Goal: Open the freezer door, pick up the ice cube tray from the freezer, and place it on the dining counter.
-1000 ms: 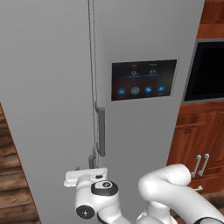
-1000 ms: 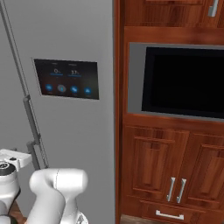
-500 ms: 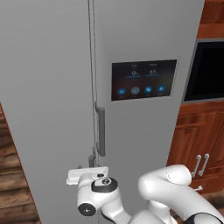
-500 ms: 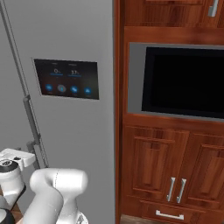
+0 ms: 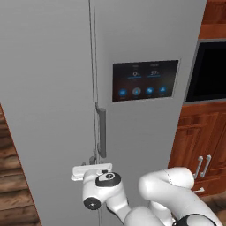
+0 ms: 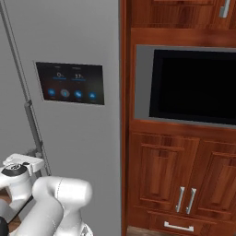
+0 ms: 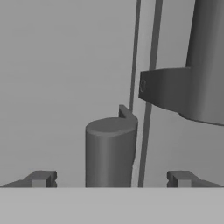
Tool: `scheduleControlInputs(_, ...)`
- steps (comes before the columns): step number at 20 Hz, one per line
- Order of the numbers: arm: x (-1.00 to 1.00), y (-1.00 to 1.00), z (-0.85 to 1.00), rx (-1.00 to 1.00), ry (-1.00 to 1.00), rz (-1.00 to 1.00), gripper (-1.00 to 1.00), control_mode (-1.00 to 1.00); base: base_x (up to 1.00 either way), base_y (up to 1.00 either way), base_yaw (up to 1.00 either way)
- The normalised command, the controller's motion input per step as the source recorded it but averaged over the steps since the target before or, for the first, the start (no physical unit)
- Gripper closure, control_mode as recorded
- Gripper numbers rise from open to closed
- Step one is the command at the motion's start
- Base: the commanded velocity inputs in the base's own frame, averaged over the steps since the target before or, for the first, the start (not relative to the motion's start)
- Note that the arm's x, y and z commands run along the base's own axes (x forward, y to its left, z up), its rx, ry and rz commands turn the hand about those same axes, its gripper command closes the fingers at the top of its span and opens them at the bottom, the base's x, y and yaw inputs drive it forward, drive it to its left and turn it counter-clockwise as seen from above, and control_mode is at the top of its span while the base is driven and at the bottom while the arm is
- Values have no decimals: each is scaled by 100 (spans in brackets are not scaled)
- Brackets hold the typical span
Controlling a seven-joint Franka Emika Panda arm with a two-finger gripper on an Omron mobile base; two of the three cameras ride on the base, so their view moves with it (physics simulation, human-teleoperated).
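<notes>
The freezer door (image 5: 48,110) is the plain grey left door of the fridge, and it stands shut. The ice cube tray and the freezer's inside are hidden behind it; the dining counter is out of view. My gripper (image 5: 94,160) is low at the seam between the two doors. In the hand view my gripper (image 7: 111,179) is open, one fingertip on each side of the top end of a vertical grey bar handle (image 7: 109,153). The fingertips (image 7: 41,178) do not touch the bar. From the right base view the gripper (image 6: 36,154) sits at the foot of the seam.
The right fridge door carries a dark touchscreen panel (image 5: 145,80) and its own bar handle (image 5: 102,132), whose lower end (image 7: 205,61) hangs just above my fingers. Reddish wood cabinets (image 6: 161,170) with a black built-in oven (image 6: 193,85) stand to the right.
My hand has crept slightly upward along the door seam. The freezer door has stayed shut.
</notes>
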Motion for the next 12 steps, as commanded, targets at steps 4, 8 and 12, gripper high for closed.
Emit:
scheduleControlInputs(4,0,0,0,0,0,0,-100,-100,0,0,0)
scheduleControlInputs(8,0,1,0,0,0,0,100,-100,0,0,0)
scheduleControlInputs(12,0,0,0,0,0,0,100,-100,0,0,0)
